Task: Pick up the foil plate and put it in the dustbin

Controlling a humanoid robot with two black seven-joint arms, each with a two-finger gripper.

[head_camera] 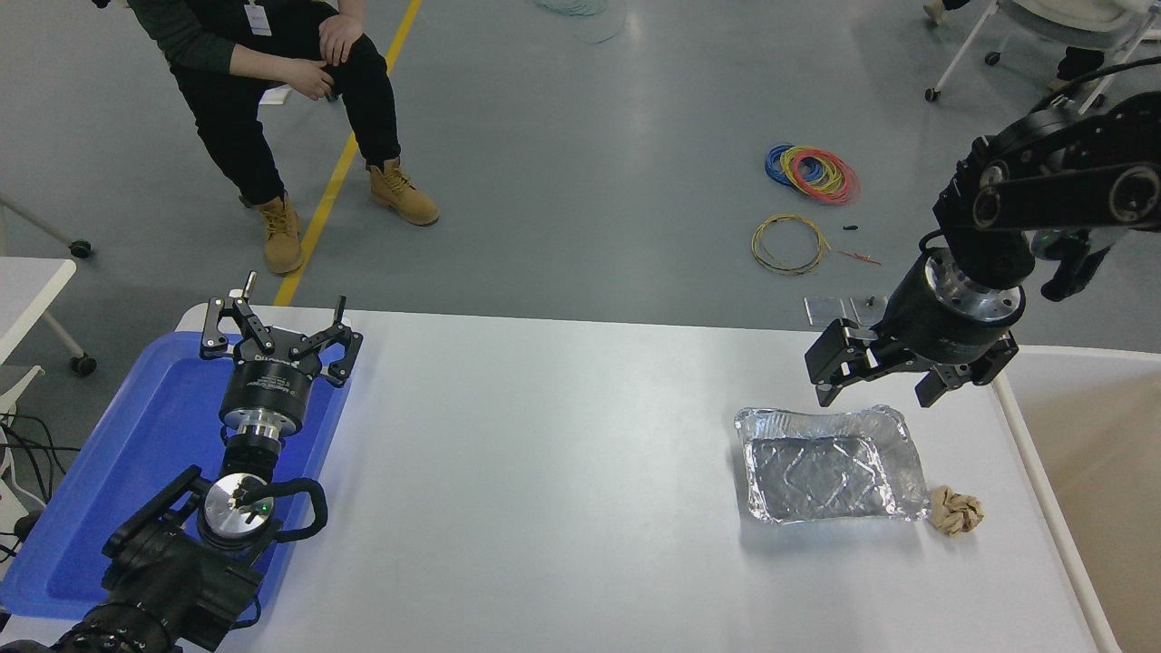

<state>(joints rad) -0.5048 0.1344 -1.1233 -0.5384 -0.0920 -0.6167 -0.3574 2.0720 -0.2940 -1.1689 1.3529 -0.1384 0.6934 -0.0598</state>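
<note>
The shiny foil plate (828,464) lies flat on the white table (544,472) at the right. My right gripper (878,396) hangs open and empty high above the table near the plate's far rim, fingers pointing down. The dustbin (1088,453), with a white rim and tan inside, stands against the table's right edge. My left gripper (279,317) is open and parked over the blue tray at the lower left.
A small crumpled tan paper ball (957,511) lies right of the foil plate. A flat blue tray (145,453) sits at the table's left. A person (281,100) sits beyond the far left corner. Wire coils (812,172) lie on the floor.
</note>
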